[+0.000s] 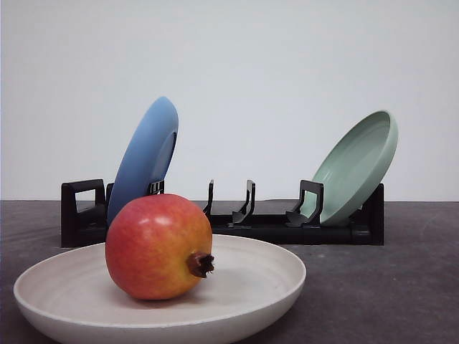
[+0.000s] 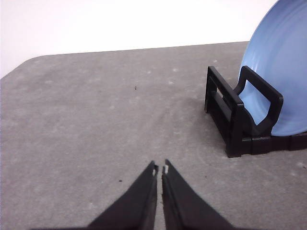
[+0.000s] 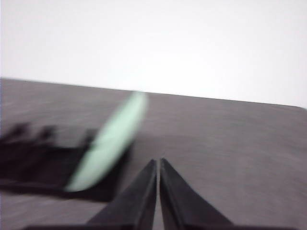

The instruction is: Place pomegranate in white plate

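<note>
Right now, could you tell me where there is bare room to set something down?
Bare: grey tabletop left of the black dish rack, and the rack's middle slots between blue plate and pale green plate. Crowded: white plate, holding the red pomegranate.

The rack (image 1: 229, 218) is standing behind the white plate (image 1: 265, 287), with open desk (image 1: 401, 287) lying to the rack's front right. The blue plate (image 1: 143, 161) and green plate (image 1: 356, 168) are leaning at the rack's ends, leaving its middle slots open.
</note>
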Tool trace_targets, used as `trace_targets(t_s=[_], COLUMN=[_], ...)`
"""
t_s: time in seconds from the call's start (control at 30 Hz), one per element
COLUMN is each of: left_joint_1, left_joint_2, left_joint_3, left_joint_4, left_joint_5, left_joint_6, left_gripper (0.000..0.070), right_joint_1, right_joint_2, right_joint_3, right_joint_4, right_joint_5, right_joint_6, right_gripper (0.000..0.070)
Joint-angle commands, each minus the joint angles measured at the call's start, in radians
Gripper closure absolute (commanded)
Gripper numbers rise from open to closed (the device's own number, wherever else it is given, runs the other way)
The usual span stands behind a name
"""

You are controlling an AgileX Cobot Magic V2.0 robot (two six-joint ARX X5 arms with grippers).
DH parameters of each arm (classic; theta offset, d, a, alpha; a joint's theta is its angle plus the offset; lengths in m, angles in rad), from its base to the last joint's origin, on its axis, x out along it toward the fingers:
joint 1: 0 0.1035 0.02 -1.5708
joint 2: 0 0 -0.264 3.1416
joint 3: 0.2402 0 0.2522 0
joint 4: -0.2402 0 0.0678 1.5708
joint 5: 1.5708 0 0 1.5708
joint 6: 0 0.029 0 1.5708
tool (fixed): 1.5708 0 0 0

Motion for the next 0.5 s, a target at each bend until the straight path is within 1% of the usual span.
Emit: trace_targets(t_s=[0.0,0.1,0.17,0.3,0.47], left_joint_1=[-0.001,-0.001,-0.001,-0.001,-0.001], left_joint_2=[-0.002,-0.002,-0.002,-0.002,-0.002], left_joint_3=[-0.011,-0.011,-0.011,-0.011,-0.011], left_joint_4=[-0.002,-0.002,-0.002,-0.002,-0.002], left_joint_5=[-0.002,-0.002,-0.002,-0.002,-0.002], left_joint_6=[-0.001,-0.001,-0.001,-0.001,-0.001], left_gripper=[0.0700,0.0700,0.0700,0.0700,0.0700], right_joint_1=[-0.042,-0.091,-0.107,-0.115,-0.116], right_joint_2=[-0.018,-0.048,-0.063,-0.082,-0.097], right_joint_3=[-0.067,-0.169,-0.219,-0.294,-0.350], right_joint_4=[0.074,0.136,0.156,0.169,0.169], right_joint_5=[-0.002,-0.005,-0.008,-0.031,-0.030], right_joint_6=[-0.017,-0.017,-0.018,-0.023,-0.024], right_gripper=[0.0696,0.0696,0.0696,0.0696,0.0696])
